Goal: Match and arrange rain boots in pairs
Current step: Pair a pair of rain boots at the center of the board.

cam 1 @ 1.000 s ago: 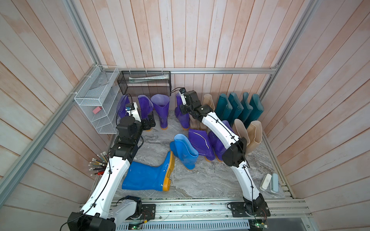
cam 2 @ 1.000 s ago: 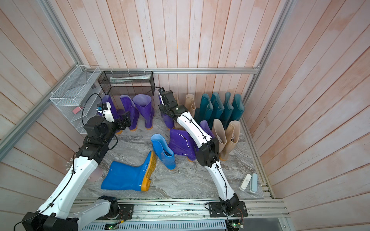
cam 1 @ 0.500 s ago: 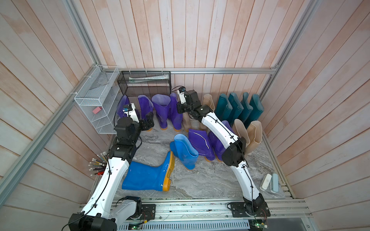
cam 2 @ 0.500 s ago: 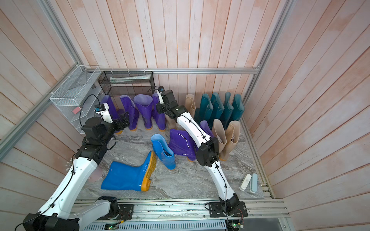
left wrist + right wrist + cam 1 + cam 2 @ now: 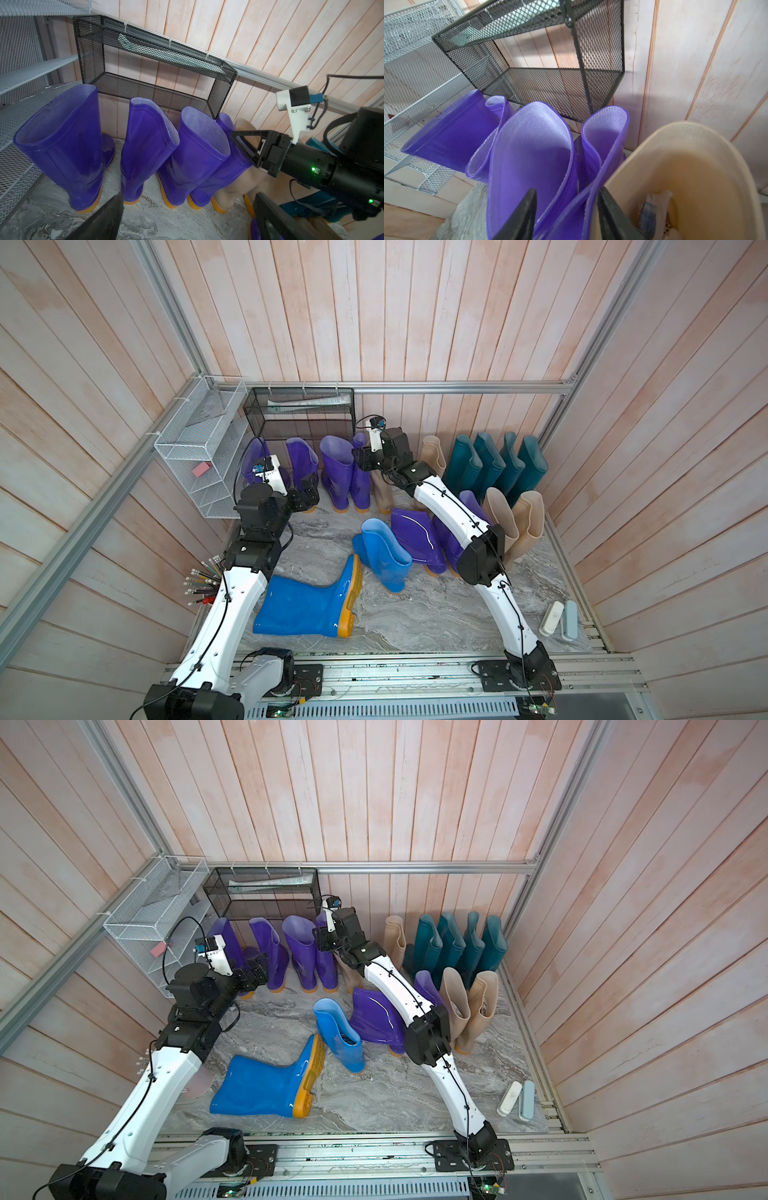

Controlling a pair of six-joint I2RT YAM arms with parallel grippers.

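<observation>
Our right jaws stand released astride the cuff of the standing purple rain boot (image 5: 602,128) at the back edge of the table (image 5: 415,614), its shaft running down from them; our left jaws gape empty nearby.

White-and-black left arm (image 5: 232,605) bends forward, black left end effector (image 5: 309,498) spread wide. Right arm (image 5: 449,506) stretches far toward the back, right end effector (image 5: 564,199) angled downward, fingers parted.
</observation>
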